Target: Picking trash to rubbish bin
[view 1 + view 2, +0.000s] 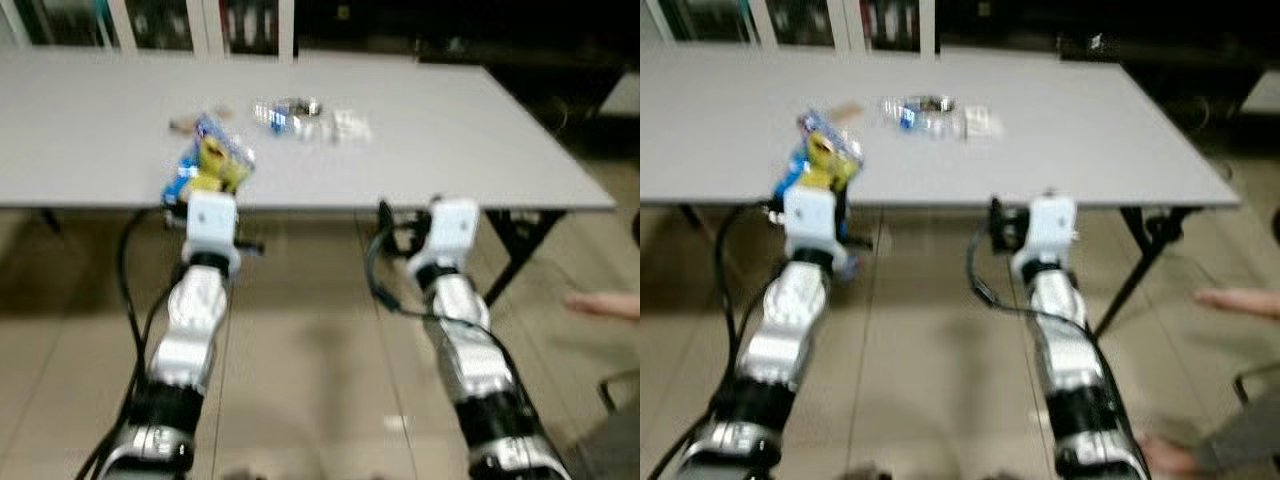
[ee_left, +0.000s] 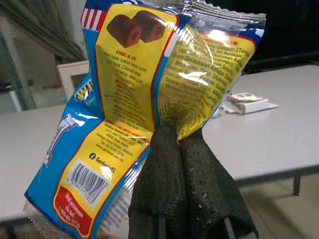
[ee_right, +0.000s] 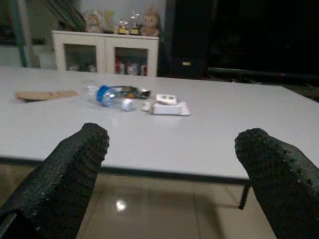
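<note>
A blue and yellow snack wrapper is pinched between the two black fingers of my left gripper, which is shut on it. In the eye views the wrapper rises above the left wrist at the table's front edge. My right gripper is open, held just before the table edge with nothing between its fingers. On the table lie a crushed clear bottle with a blue label, a small white packet and a strip of brown cardboard.
The grey table spans the view, with black folding legs below. White glass-door cabinets stand behind it. A person's hand reaches in at the right. Tiled floor lies under both arms.
</note>
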